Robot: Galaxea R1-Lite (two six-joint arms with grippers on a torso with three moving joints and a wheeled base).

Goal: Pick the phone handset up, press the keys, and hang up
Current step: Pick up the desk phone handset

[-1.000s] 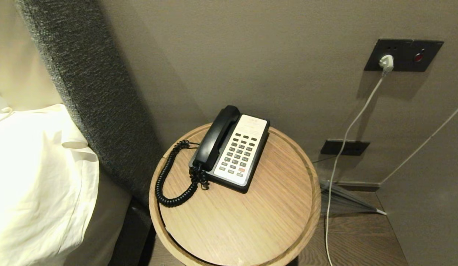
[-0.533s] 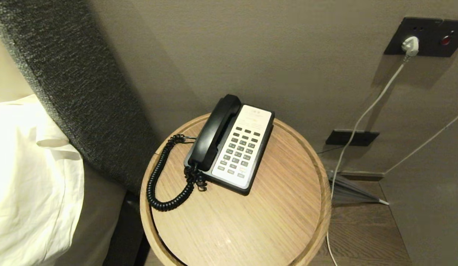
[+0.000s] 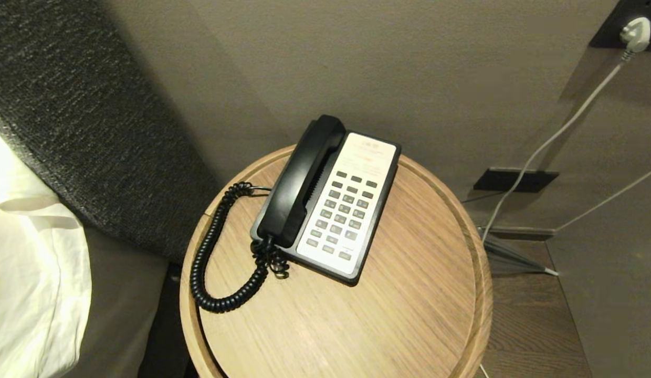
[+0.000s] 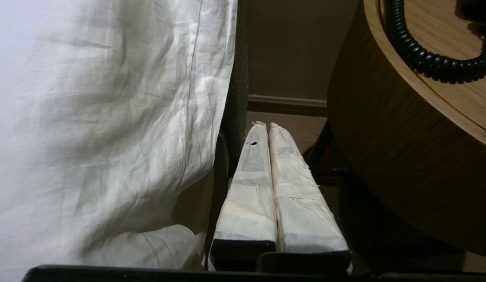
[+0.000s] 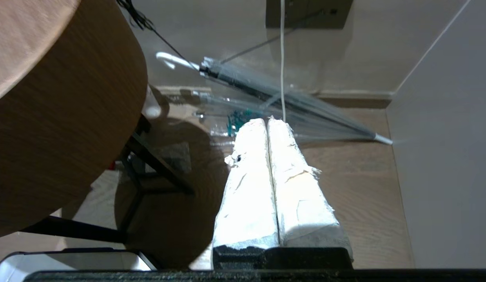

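long black plastic phone handset [image 3: 300, 184] lies cradled on the black-and-white phone base [image 3: 346, 210], long axis toward the wall, on the base's left side, so the clenched empty left gripper [image 4: 266, 129] below seems nearer than the clenched empty right gripper [image 5: 267, 125].

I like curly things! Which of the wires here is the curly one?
The black phone cord on the round table. It coils in tight loops from the handset; the white wire hanging from the wall plug is smooth.
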